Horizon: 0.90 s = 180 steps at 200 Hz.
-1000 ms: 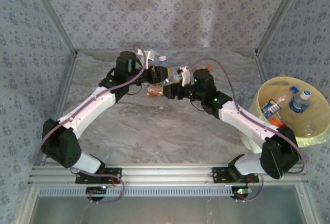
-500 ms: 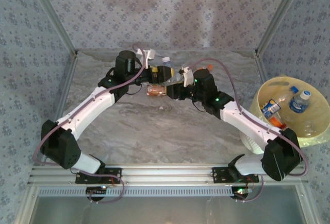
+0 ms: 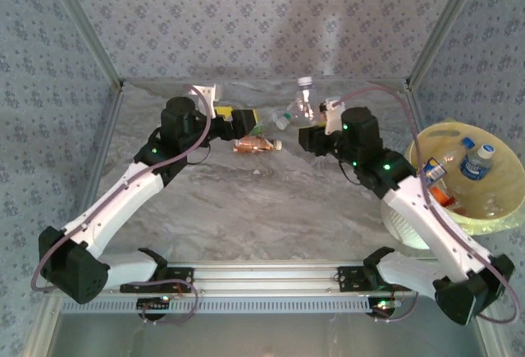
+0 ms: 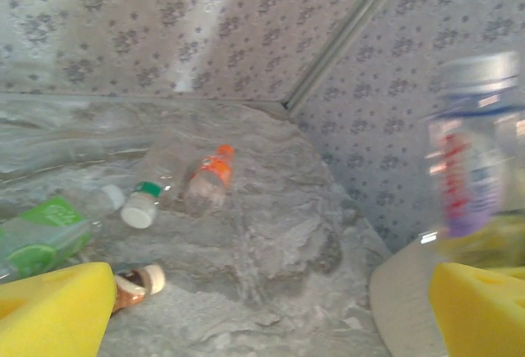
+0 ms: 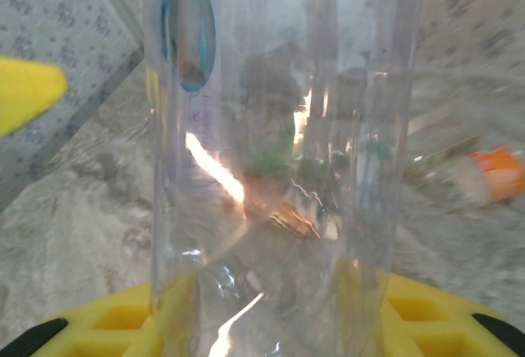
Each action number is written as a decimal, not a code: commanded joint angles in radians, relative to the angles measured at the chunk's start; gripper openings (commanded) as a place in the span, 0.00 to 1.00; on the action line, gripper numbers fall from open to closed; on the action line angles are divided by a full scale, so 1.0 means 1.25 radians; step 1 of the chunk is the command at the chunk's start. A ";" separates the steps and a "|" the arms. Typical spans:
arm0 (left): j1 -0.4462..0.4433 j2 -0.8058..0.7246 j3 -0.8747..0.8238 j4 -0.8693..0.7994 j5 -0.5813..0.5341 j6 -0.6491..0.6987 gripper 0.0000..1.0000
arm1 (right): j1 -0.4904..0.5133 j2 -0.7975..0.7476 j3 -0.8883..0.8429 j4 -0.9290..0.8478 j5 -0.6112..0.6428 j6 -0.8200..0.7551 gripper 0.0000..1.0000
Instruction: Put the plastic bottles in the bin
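My right gripper (image 3: 303, 123) is shut on a clear plastic bottle (image 3: 298, 107), held tilted above the table with its white cap (image 3: 305, 83) toward the back. In the right wrist view this bottle (image 5: 279, 152), marked with a blue oval label (image 5: 189, 33), stands between the yellow pads (image 5: 107, 324). My left gripper (image 3: 240, 117) is open with nothing between its pads (image 4: 49, 312). Just below it a brown bottle (image 3: 257, 144) lies on the table. The pale-yellow bin (image 3: 492, 217) stands at the right with bottles (image 3: 476, 160) inside.
More bottles lie at the back of the table: an orange-capped one (image 4: 209, 180), a white-capped one (image 4: 139, 208) with a green band, a green-labelled one (image 4: 41, 238) and the brown one (image 4: 135, 283). An orange-labelled bottle (image 5: 492, 175) lies to the right. Patterned walls enclose the table.
The two grippers were close together over the table's middle. The left one has pulled back left and stands open; the right one has swung right and up with the clear bottle.
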 commanded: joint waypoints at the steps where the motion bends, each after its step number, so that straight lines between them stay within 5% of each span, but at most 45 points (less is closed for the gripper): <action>1: -0.002 -0.030 -0.024 0.033 -0.078 0.035 0.98 | -0.013 -0.057 0.069 -0.131 0.128 -0.066 0.45; 71: -0.002 0.004 -0.024 0.033 -0.125 0.015 0.98 | -0.092 -0.156 0.239 -0.429 0.381 -0.122 0.44; 103: -0.002 0.029 -0.009 0.035 -0.112 0.003 0.98 | -0.209 -0.167 0.292 -0.512 0.485 -0.155 0.46; 158: -0.002 0.050 0.005 0.032 -0.114 -0.011 0.98 | -0.406 -0.186 0.244 -0.514 0.593 -0.176 0.46; 180: -0.001 0.060 0.013 0.025 -0.108 -0.012 0.98 | -0.486 -0.190 0.193 -0.461 0.549 -0.169 0.47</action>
